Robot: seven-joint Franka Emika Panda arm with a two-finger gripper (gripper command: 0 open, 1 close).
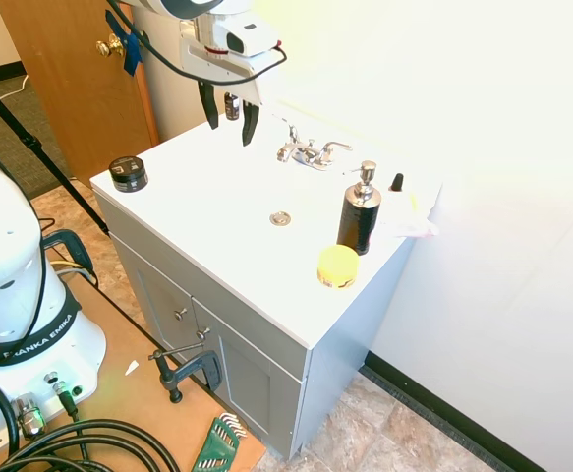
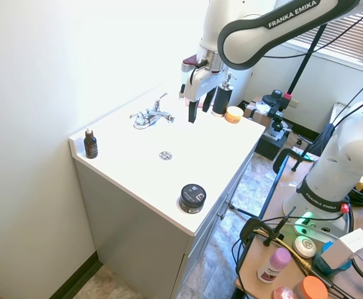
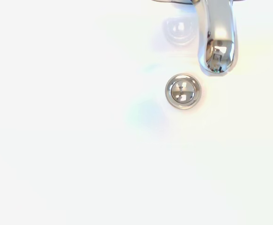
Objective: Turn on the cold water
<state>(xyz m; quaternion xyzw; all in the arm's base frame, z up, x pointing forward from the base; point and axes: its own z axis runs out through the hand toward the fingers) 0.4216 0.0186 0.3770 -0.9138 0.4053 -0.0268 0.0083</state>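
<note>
First exterior view: the tool (image 1: 229, 120) hangs open above the sink, empty; the cold-water lever (image 1: 331, 149) sits just beside it, apart.

Second exterior view: a black jar (image 2: 193, 198) stands lidded on the countertop (image 2: 231, 140).

Wrist view: spout (image 3: 217, 40) over drain (image 3: 183, 91).

Strong light overexposes all three views. In the first exterior view the far wall (image 1: 443, 79) and the sink top (image 1: 217, 197) bleach into one white, edges lost. In the wrist view the basin is blown out; only the chrome spout (image 3: 216, 37) and drain (image 3: 183, 91) stay sharp, with faint rainbow flare beside the drain. Shadows are weak.
</note>
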